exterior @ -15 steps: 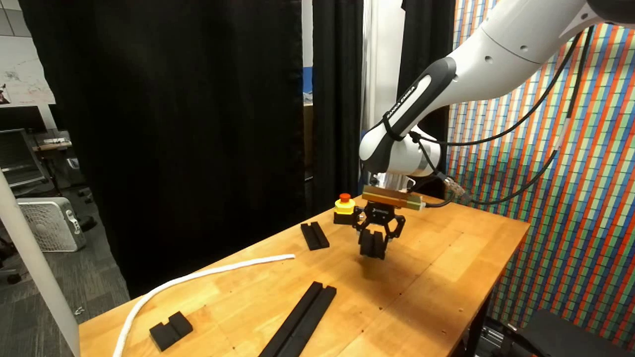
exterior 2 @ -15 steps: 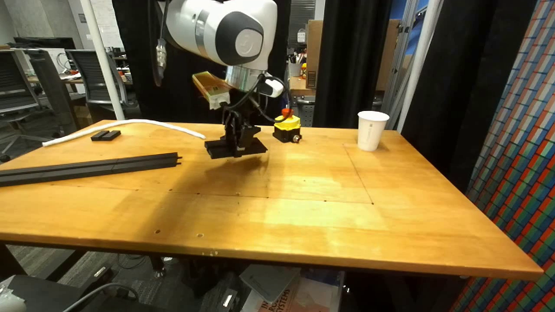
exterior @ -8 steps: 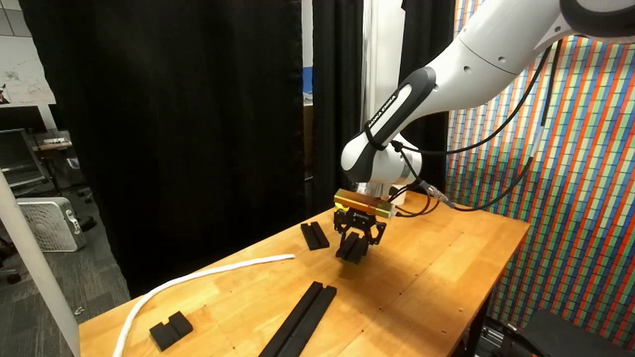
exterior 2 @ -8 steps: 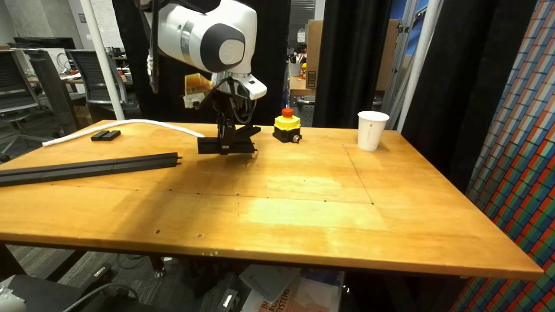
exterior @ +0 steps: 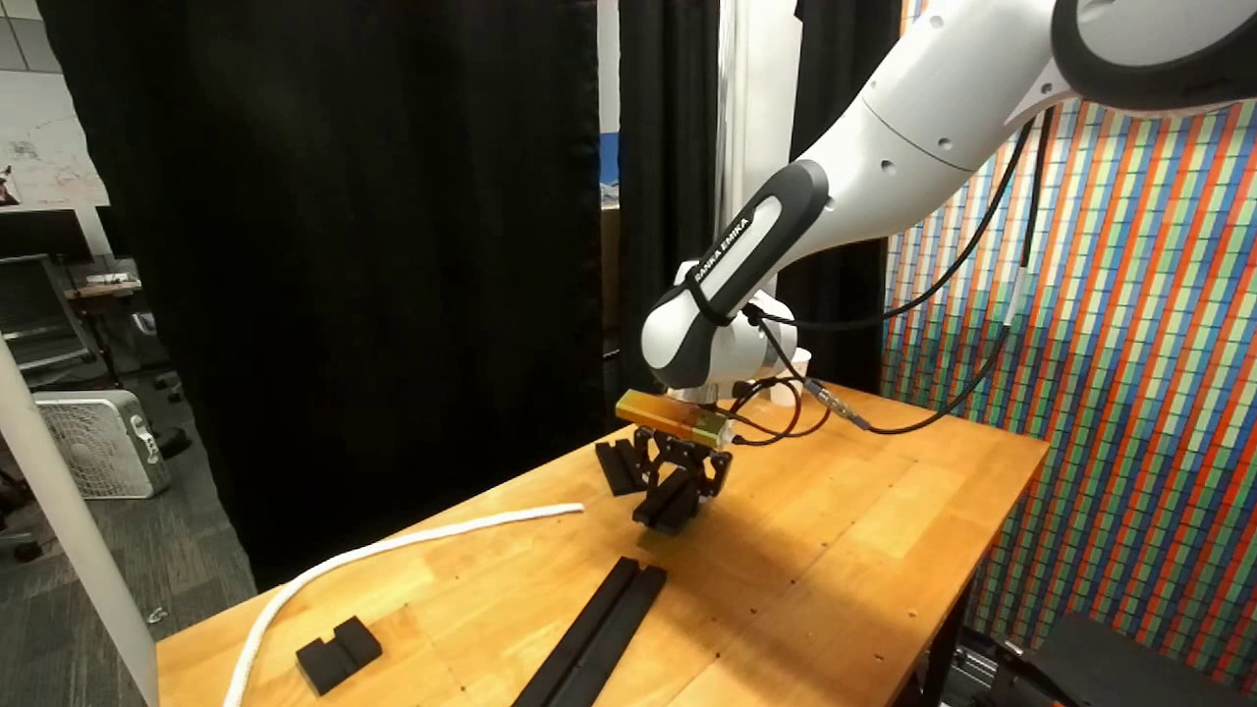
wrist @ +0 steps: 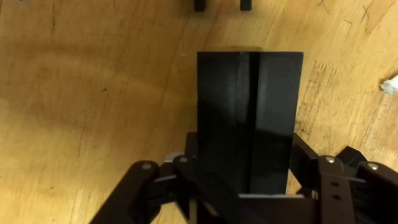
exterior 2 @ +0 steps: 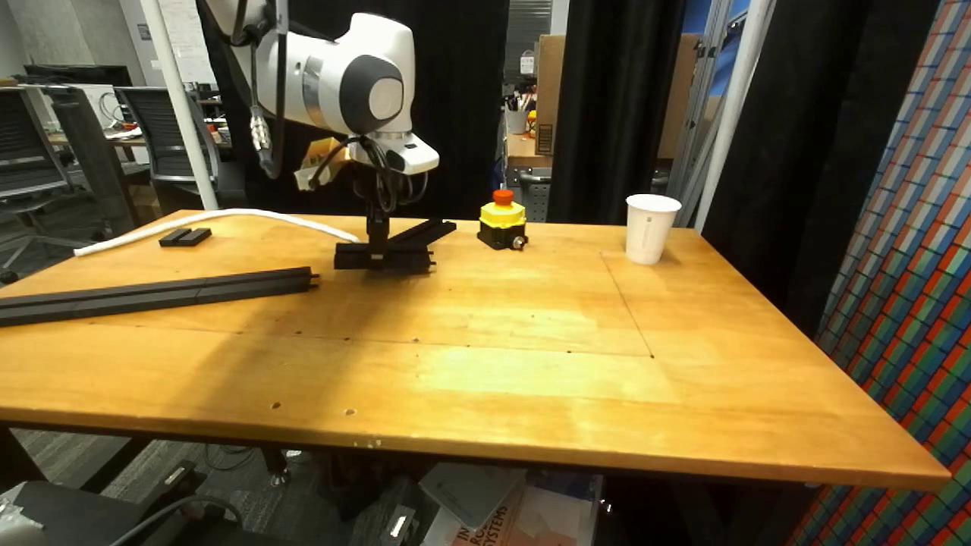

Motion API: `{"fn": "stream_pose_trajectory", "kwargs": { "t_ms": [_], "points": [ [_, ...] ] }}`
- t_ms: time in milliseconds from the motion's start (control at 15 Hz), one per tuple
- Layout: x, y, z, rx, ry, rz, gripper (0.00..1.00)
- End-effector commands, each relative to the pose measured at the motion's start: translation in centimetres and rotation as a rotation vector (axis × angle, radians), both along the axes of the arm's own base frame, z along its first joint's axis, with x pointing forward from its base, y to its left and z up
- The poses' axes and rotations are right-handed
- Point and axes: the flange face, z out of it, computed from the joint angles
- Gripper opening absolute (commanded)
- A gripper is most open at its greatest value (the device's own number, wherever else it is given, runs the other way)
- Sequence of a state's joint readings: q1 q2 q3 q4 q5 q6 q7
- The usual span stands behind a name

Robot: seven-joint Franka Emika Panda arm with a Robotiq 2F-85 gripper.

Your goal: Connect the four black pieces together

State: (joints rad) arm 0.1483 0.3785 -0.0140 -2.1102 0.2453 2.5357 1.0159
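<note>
A wooden table (exterior 2: 683,409) is being shown with bare surface between a long joined black strip (exterior: 609,643) and the gripper (exterior: 678,491), its jaws being clamped on a black piece (wrist: 230,112) just above the wood. The strip is being cut off in both exterior views; near the edge, a loose bar (exterior: 611,467) is being partly hidden by the gripper. The held piece is being seen grooved lengthwise; two prongs (wrist: 246,4) are being cropped in the wrist view.

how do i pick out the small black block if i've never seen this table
On the wooden table, find the white rope curving across it. In both exterior views, the small black block lies beside the rope, on the same side as the long black strip. Both are grooved, but the block is far shorter, a stubby chunk rather than a strip.
</note>
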Motion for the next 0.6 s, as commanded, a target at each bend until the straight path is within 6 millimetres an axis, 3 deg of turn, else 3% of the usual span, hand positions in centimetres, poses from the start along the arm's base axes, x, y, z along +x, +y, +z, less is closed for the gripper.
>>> {"fn": "stream_pose_trajectory", "kwargs": {
  "t_ms": [0, 533],
  "points": [
    [1.1, 1.7, -0.3, -0.033, 0.018, 0.018, 0.45],
    [0.8, 3.9, -1.2, -0.046, 0.051, 0.054, 0.45]
  ]
}}
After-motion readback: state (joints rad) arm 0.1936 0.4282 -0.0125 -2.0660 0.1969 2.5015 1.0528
